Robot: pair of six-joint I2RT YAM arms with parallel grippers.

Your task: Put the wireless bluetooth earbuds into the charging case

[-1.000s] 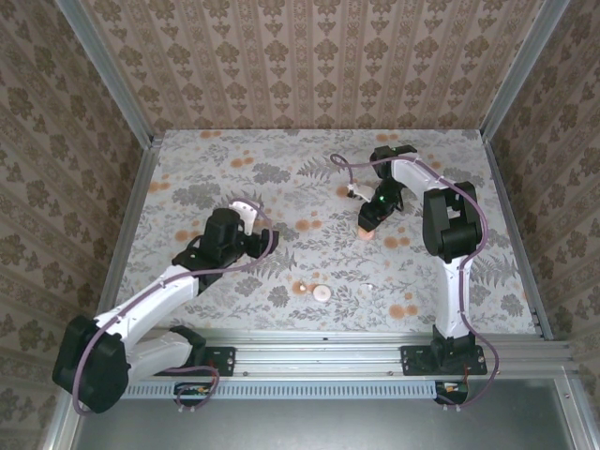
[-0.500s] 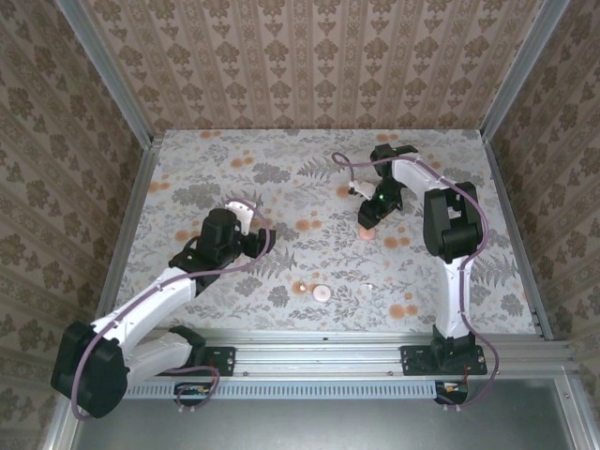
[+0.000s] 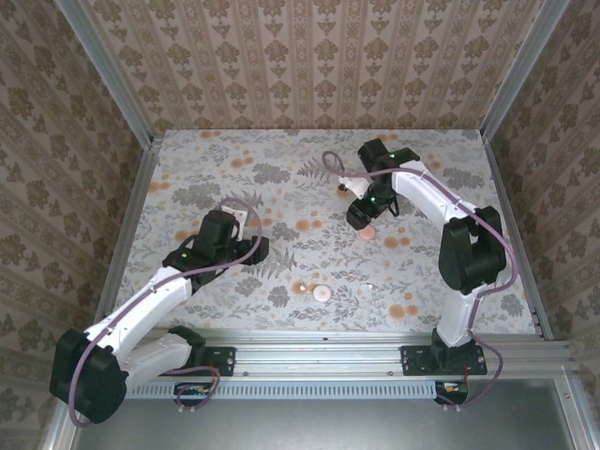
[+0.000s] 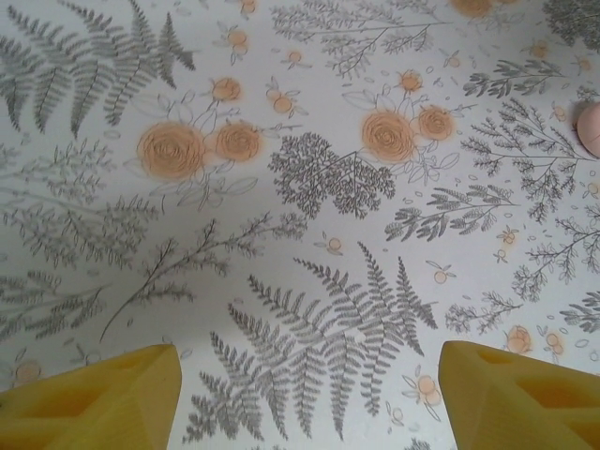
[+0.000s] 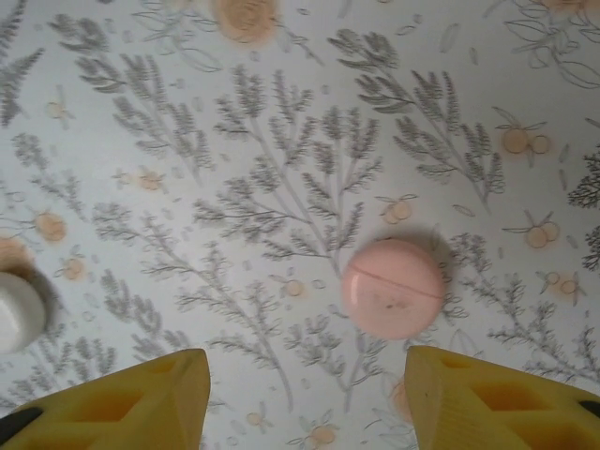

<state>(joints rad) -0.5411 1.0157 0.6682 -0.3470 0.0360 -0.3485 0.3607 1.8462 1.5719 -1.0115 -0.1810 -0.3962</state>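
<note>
The charging case [image 5: 393,288], a salmon-pink disc with a seam line, lies flat on the floral tabletop. It sits just ahead of my right gripper [image 5: 305,398], nearer the right finger and touching neither; the jaws are open and empty. From above, the case [image 3: 368,232] is just below the right gripper [image 3: 359,217]. The earbud [image 3: 322,292], a paler pinkish-white piece, rests near the front edge between the arms. My left gripper [image 4: 305,403] hangs open over bare fern print, well left of the case [image 3: 251,223].
A small white round piece [image 5: 14,311] shows at the left border of the right wrist view. A pink round edge [image 4: 591,129] peeks in at the right border of the left wrist view. Printed orange flowers [image 3: 302,225] dot the table between the grippers.
The right arm has swung its elbow out to the right and its gripper has drawn back a little, uncovering the case. The left gripper has slipped slightly left and nearer.
</note>
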